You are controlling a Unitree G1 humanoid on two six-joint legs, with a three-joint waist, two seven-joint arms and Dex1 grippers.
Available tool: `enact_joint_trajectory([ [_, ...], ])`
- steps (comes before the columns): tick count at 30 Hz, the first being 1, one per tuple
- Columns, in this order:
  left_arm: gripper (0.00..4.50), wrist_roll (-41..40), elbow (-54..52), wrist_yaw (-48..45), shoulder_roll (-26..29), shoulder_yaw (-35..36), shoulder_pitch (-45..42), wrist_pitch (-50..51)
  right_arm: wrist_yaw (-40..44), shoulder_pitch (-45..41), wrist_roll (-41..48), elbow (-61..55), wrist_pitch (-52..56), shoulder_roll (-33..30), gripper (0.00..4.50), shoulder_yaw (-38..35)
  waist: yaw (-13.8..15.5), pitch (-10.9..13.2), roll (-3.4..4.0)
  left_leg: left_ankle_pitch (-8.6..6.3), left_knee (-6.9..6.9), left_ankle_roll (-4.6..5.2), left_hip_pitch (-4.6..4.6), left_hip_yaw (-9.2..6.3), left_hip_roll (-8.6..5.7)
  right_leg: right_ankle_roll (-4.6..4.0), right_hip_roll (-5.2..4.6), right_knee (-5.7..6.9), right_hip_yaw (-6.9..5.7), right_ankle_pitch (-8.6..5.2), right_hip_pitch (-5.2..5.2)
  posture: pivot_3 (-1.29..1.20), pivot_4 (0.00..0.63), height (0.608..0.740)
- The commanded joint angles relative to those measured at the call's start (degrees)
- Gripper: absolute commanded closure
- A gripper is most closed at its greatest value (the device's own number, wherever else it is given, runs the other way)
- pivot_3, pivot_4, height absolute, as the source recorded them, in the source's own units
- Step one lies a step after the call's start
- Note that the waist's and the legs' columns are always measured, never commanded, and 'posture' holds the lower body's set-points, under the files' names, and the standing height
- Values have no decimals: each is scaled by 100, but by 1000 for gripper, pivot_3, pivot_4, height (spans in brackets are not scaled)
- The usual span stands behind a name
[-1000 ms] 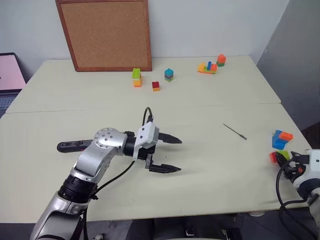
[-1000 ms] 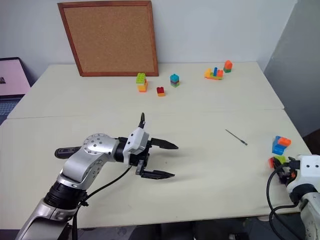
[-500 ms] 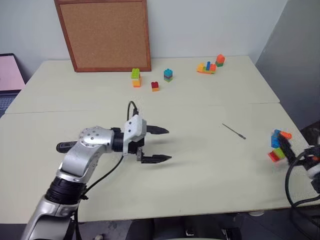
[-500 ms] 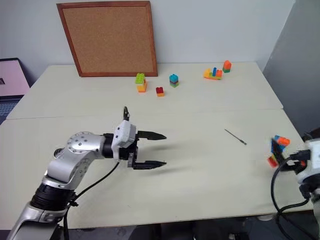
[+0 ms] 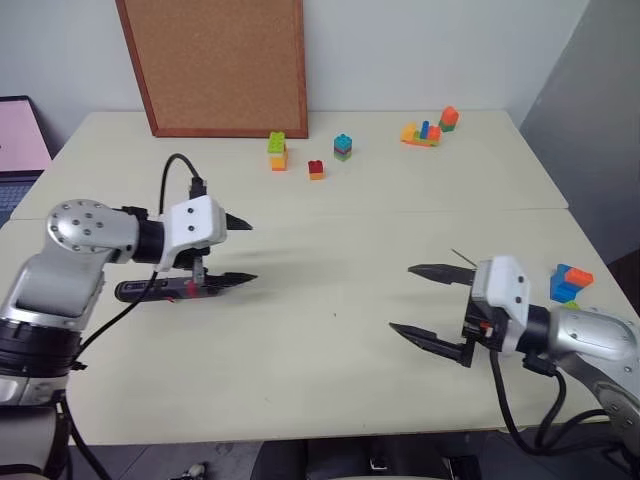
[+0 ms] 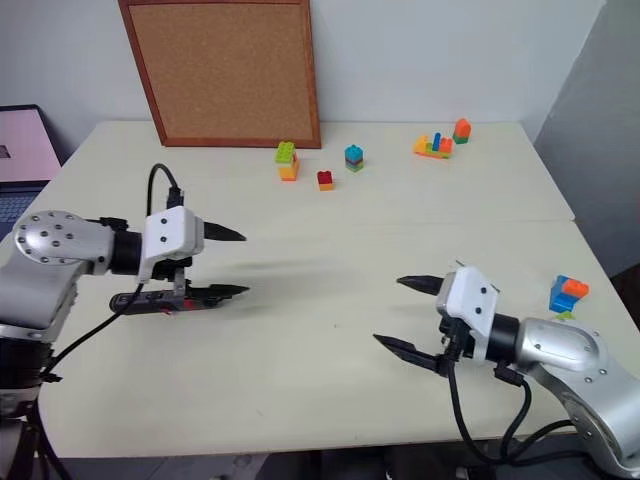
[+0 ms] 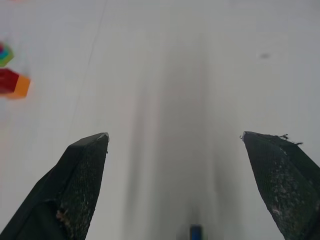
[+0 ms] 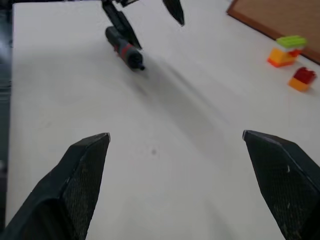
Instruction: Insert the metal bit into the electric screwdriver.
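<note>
The electric screwdriver (image 5: 150, 291), black with a red band, lies flat on the table's left side, with its front end pointing toward the middle. My left gripper (image 5: 250, 252) is open just over that front end, its lower finger crossing the tool without gripping it. In the right wrist view the electric screwdriver (image 8: 124, 47) lies under the left gripper's fingers (image 8: 119, 19). The metal bit (image 5: 460, 258), a thin grey rod, rests on the table right behind my right gripper (image 5: 402, 298) and is partly hidden by it. That gripper hovers open and empty at the front right.
A cork board (image 5: 215, 65) leans on the back wall. Coloured blocks (image 5: 277, 152) and more blocks (image 5: 425, 128) stand along the back, with another block pile (image 5: 568, 283) at the right edge. A laptop (image 5: 20, 135) sits off the table's left.
My left gripper swung left from the table's middle to above the screwdriver. The right arm came in from the right edge toward the middle, fingers spread wide.
</note>
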Motion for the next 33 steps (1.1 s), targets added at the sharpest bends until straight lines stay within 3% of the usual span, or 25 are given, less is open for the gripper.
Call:
enact_joint_trajectory([
  [1, 0, 388, 418, -246, 575, 87, -170, -54, 211, -162, -323, 240, -329, 64, 22, 401, -4, 2, -3, 0, -1, 0, -1, 2, 0, 0, 0, 0, 2, 0, -3, 0, 150, 740],
  [6, 0, 998, 974, -628, 779, -387, -487, -544, 188, -260, -573, 351, -511, 347, 22, 855, 14, 1, -5, 0, 0, 1, -16, 8, 0, 0, 0, 14, 1, 0, -25, 0, 150, 740],
  [15, 0, 1820, 1852, -1209, 482, -1199, -943, -960, 146, -500, -855, 424, -575, 804, 22, 1447, -3, 0, -6, 0, 3, 1, -7, 9, 1, -1, 5, 40, 2, -1, -29, 0, 150, 740],
  [32, 0, 2262, 2564, -961, -156, -1343, -1079, -1244, 136, -645, -780, 254, -322, 936, 22, 1554, -2, -1, -8, 0, 9, 1, -8, 5, 5, -2, 5, 45, 1, 0, -29, 0, 150, 740],
  [33, 188, 2294, 2619, -947, -206, -1367, -1108, -1273, 134, -653, -769, 250, -305, 936, 7, 1544, -2, -1, -8, 0, 10, 1, -8, 5, 4, -2, 4, 46, 0, 0, -29, 0, 150, 740],
])
